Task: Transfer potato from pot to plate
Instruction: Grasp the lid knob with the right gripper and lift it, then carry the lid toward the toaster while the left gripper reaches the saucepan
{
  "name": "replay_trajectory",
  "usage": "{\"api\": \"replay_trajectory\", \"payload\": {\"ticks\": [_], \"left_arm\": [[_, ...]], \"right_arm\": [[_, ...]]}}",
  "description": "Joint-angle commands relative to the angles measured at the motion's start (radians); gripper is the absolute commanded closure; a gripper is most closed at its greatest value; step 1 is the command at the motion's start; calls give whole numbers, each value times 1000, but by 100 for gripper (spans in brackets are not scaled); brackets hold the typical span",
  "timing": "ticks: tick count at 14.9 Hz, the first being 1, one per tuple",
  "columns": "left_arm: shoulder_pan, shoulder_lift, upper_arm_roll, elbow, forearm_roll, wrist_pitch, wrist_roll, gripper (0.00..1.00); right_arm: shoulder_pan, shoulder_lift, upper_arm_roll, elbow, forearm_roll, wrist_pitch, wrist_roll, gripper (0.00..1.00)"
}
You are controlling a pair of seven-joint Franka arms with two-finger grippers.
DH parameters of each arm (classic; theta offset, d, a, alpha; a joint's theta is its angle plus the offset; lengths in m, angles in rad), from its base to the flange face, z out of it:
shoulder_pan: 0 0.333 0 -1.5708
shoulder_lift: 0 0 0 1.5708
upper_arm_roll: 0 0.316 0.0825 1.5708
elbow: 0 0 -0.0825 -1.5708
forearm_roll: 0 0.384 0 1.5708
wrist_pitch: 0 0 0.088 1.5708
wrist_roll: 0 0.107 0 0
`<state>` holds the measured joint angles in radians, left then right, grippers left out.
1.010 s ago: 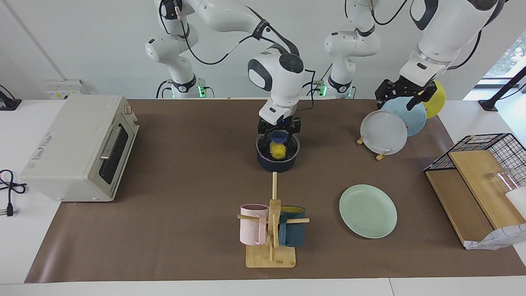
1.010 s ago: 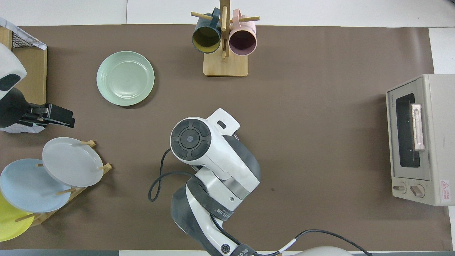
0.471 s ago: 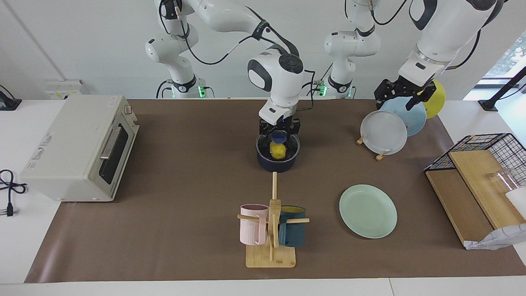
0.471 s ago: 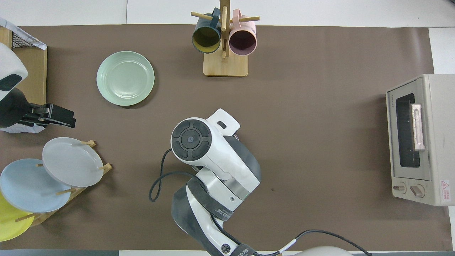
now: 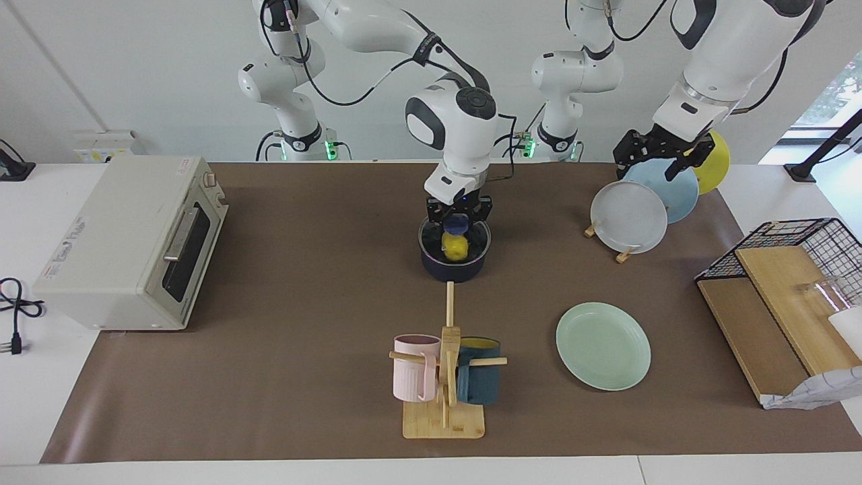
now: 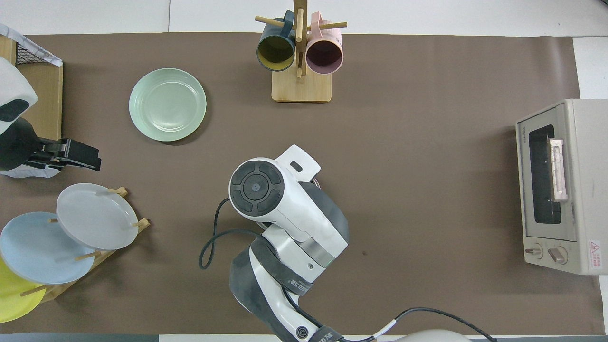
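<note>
The yellow potato (image 5: 456, 248) sits inside the dark blue pot (image 5: 455, 269) at the middle of the table. My right gripper (image 5: 456, 233) reaches straight down to the pot's glass lid and is shut on its knob. In the overhead view the right arm's wrist covers the pot, the potato and the gripper. The mint-green plate (image 5: 603, 345) (image 6: 167, 104) lies bare, farther from the robots than the pot and toward the left arm's end. My left gripper (image 5: 658, 162) (image 6: 92, 160) waits open over the plate rack, holding nothing.
A wooden rack (image 5: 625, 254) holds grey (image 5: 628, 217), light blue and yellow plates near the left arm. A mug tree (image 5: 444, 377) with a pink and a dark blue mug stands farther out than the pot. A toaster oven (image 5: 135, 242) sits at the right arm's end, a wire basket (image 5: 808, 246) and boards at the left arm's.
My right gripper's fingers have closed onto the knob of the pot's lid. The left arm has hardly moved.
</note>
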<state>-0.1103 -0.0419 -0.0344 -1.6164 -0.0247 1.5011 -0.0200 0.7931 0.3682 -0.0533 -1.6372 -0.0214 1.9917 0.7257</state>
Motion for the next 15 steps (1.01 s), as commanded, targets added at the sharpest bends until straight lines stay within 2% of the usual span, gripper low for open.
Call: {"api": "replay_trajectory", "payload": {"ticks": [1, 5, 7, 10, 15], "left_arm": [[1, -15, -4, -17, -11, 8, -11, 0], [0, -15, -4, -17, -12, 11, -12, 0], [-11, -15, -4, -22, -14, 27, -18, 0], [-40, -18, -4, -31, -14, 45, -61, 0], [-176, -65, -4, -157, -14, 157, -266, 0]], "right_arm": [[-8, -25, 1, 0, 6, 10, 20, 59], [-34, -26, 1, 59, -2, -34, 3, 59], [-58, -32, -9, 62, -6, -48, -66, 59], [-184, -72, -6, 63, 6, -93, -231, 59], [-415, -106, -8, 8, 8, -140, -573, 59]]}}
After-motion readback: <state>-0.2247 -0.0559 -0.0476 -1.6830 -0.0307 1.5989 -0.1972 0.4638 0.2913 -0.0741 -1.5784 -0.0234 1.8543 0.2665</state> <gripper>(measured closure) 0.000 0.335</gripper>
